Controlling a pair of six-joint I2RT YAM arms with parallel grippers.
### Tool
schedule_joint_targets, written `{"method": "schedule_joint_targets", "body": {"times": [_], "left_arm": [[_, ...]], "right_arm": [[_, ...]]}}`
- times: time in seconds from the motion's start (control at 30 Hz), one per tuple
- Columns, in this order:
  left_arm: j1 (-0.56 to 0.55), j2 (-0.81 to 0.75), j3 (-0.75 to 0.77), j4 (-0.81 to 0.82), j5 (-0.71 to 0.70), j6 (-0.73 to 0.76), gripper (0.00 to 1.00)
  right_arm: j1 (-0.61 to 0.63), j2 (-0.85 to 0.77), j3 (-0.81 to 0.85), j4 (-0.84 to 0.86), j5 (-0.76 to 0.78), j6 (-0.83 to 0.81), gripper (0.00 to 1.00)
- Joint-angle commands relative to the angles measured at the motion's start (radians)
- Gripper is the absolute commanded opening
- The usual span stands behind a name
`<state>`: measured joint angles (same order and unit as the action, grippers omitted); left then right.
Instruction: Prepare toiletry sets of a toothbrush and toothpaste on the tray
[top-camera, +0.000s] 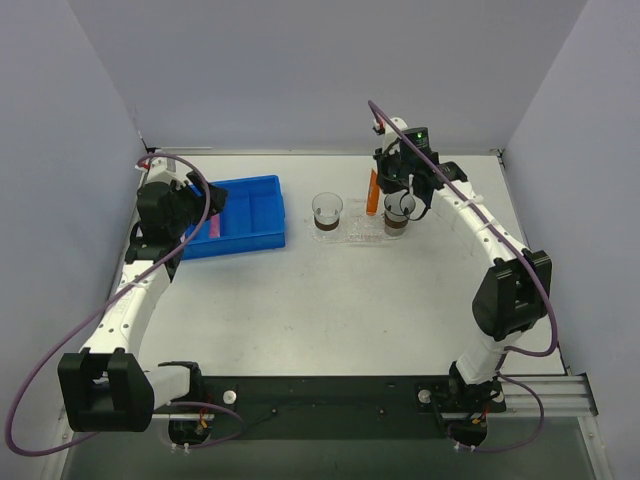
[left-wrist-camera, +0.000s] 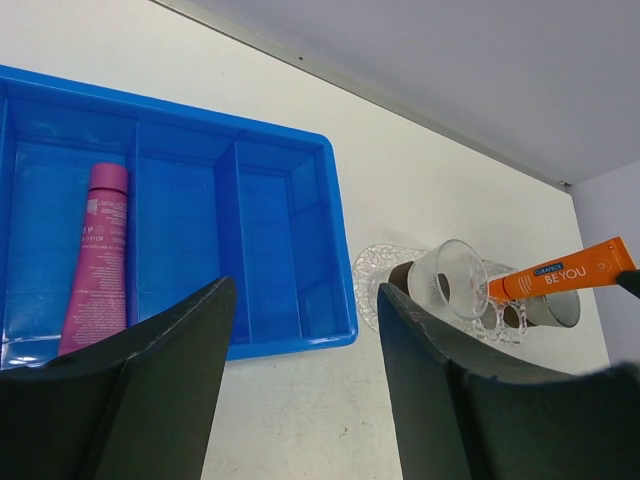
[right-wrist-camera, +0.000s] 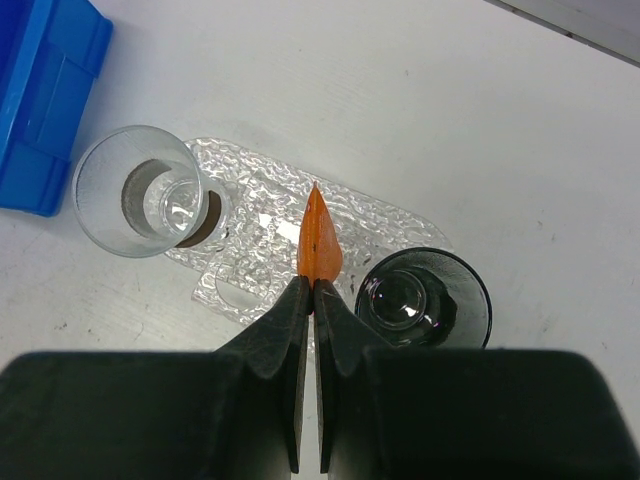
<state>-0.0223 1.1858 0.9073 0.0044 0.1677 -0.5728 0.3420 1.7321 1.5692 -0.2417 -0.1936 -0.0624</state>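
Orange toothpaste tube (right-wrist-camera: 318, 245) clamped in your right gripper (right-wrist-camera: 310, 295), mid-frame.
Lower it gently onto the clear bumpy tray (right-wrist-camera: 262, 178); left gripper (left-wrist-camera: 305, 290) gapes, empty.

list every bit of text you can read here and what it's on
"BEYOU": white letters on the orange toothpaste tube, which is pinched in the right gripper.
Small dark label just above that word on the same tube: "CURAPROX".
White print on the pink toothpaste tube, lying in the blue bin: too blurred to read.
No other text is visible.
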Motion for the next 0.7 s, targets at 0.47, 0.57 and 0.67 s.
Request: {"method": "schedule_joint_targets", "body": {"times": [0.47, 0.57, 0.67], "left_arm": [[0.016, -0.006, 0.016, 0.017, 0.047, 0.002, 0.69], [0.044, -0.002, 0.022, 0.014, 0.053, 0.011, 0.69], [0.044, 0.003, 0.022, 0.017, 0.058, 0.011, 0.69]], "right_arm": [[0.006, 0.038, -0.014, 0.088, 0.011, -0.027, 0.0], [0.005, 0.044, -0.014, 0.09, 0.013, -0.028, 0.0], [0.006, 0.05, -0.015, 0.091, 0.016, -0.031, 0.0]]}}
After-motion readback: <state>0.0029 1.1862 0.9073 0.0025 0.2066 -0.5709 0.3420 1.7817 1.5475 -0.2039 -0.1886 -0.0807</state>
